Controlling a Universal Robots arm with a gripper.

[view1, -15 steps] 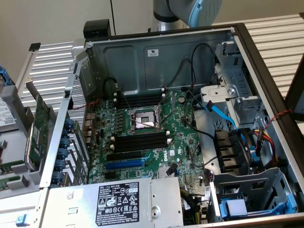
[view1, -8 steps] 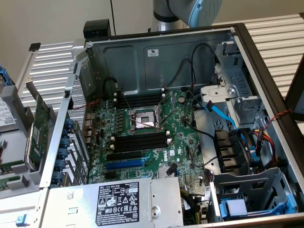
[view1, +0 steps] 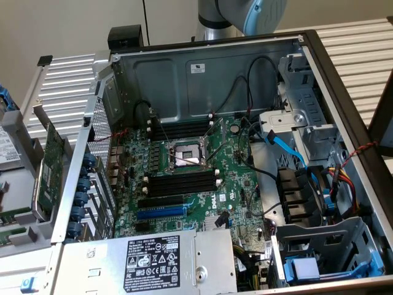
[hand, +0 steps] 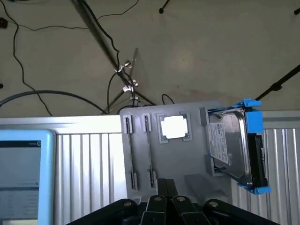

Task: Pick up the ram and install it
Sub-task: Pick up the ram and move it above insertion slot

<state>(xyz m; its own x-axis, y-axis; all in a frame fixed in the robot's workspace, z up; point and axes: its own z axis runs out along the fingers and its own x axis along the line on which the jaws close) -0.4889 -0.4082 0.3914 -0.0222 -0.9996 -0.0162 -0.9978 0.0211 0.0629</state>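
Observation:
My gripper [hand: 165, 188] shows in the wrist view with its black fingers pressed together and nothing between them. It hovers above a grey parts tray [hand: 192, 178]. Two thin sticks, which I take for the ram [hand: 131, 154], stand edge-on in the tray's narrow holders just ahead of the fingertips. In the exterior view green strips at the left edge look like the same ram [view1: 13, 216]. The open computer case holds the motherboard [view1: 230, 178] with black memory slots [view1: 182, 182] on either side of the processor socket [view1: 183, 153].
On the tray lie a square silver chip [hand: 174, 127] and a hard drive [hand: 233, 146] in a blue bracket. A green expansion card [view1: 50, 165] leans outside the case's left wall. Cables, a power supply [view1: 153, 258] and drive cages crowd the case. The arm [view1: 242, 15] rises behind it.

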